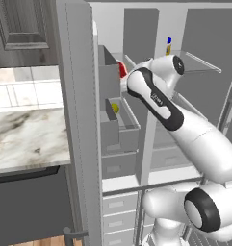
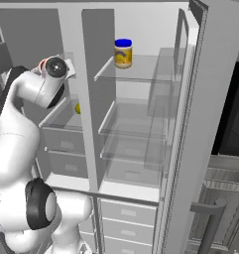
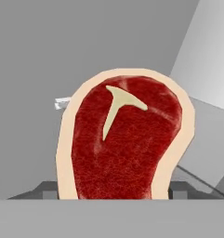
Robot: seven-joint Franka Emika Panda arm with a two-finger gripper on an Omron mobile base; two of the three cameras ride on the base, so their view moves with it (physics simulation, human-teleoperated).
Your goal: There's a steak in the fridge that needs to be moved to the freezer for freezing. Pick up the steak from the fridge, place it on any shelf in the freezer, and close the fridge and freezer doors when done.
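A raw red steak with a pale fat rim and a T-shaped bone stands upright in front of the hand camera. My gripper is shut on its lower part, with a dark fingertip showing on either side. Grey inner walls of the left compartment lie behind it. From the left base view, a red edge of the steak peeks out behind my forearm, high in the left compartment beside the door bins. The hand itself is hidden by the arm there.
Both doors stand open: the left door with bins, the right door. A blue-lidded yellow jar sits on the top right glass shelf. A small yellow-green fruit lies lower left. A marble counter is further left.
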